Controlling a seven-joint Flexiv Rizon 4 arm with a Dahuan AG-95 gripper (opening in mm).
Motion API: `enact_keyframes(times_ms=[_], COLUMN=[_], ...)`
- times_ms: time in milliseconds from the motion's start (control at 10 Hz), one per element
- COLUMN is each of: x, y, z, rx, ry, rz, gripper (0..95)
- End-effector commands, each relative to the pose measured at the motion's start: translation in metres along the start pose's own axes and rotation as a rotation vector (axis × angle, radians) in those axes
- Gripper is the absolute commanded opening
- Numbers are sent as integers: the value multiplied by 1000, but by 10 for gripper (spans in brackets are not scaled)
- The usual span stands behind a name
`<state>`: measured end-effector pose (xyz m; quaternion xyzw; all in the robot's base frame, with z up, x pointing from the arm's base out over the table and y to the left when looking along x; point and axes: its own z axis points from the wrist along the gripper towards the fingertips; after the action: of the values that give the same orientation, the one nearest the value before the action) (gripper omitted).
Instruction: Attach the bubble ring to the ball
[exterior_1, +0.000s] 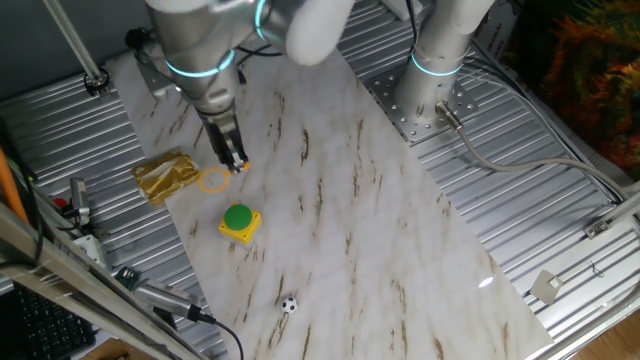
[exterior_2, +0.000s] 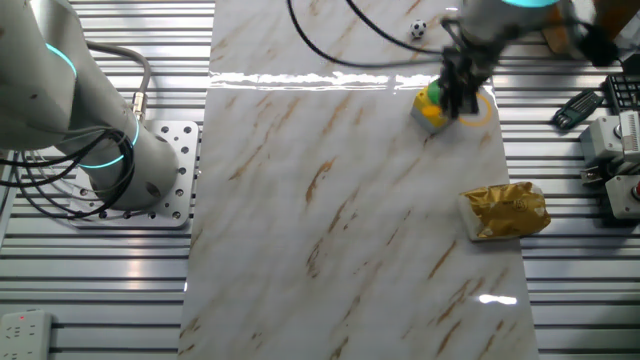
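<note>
**Marble tabletop, arm at bubble ring**

Nearest the lens in one fixed view: tiny white ball with black patches (exterior_1: 289, 305), alone on the marble-patterned table (exterior_1: 380, 230), at 6 o'clock from the rest. Yellow box with green round button (exterior_1: 240, 222) at centre. Thin yellow-orange plastic bubble ring (exterior_1: 214, 180), flat, at the box's 11 o'clock. Black two-finger gripper (exterior_1: 238, 163) pinches the ring's handle end. Crumpled gold foil packet (exterior_1: 167, 176) at the ring's 9 o'clock.
</note>
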<state>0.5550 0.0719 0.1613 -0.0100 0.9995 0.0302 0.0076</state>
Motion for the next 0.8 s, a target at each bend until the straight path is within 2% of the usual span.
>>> enact_keyframes(times_ms=[100, 300, 500, 700, 800], x=[-1, -3, -5, -6, -6], y=[27, 51, 67, 83, 84], z=[0, -5, -9, -5, -4], rx=[3, 0, -5, -4, -6], ry=[7, 8, 15, 8, 7], rz=[19, 36, 49, 53, 56], gripper=[0, 0, 0, 0, 0])
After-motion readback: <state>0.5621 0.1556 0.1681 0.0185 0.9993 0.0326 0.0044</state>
